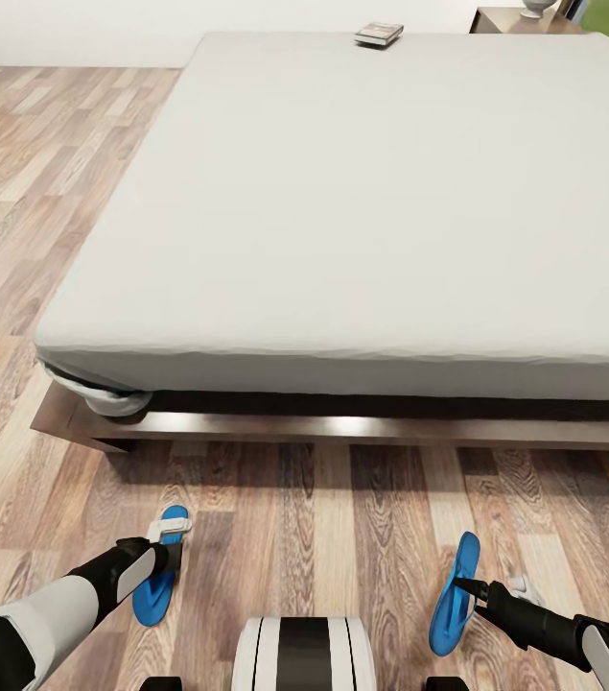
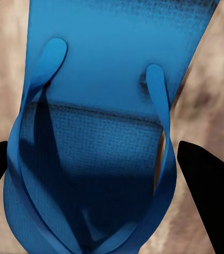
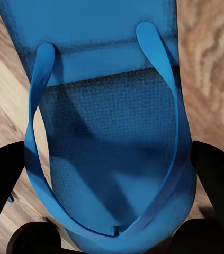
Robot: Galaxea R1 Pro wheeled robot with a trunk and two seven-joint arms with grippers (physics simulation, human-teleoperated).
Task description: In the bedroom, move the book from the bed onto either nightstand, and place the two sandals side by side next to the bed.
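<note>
From the head camera I look down over a large bed (image 1: 362, 202) with an off-white mattress and dark wooden frame, on a wood-plank floor (image 1: 323, 509). The book (image 1: 379, 35) lies on the mattress at its far edge. Beyond the far right corner stands a nightstand (image 1: 502, 19). Near me, on the floor beside the bed, my left gripper (image 1: 164, 547) hangs over one blue sandal (image 1: 155, 585), lying flat. My right gripper (image 1: 472, 587) meets the other sandal (image 1: 454, 595), which stands tilted up on its edge.

From the left wrist camera, the left sandal (image 2: 106, 116) fills the space between the spread dark fingers (image 2: 207, 190); I cannot tell whether they touch it.

From the right wrist camera, the right sandal (image 3: 106, 132) sits between the fingers (image 3: 217, 180); I cannot tell whether they clamp it.
</note>
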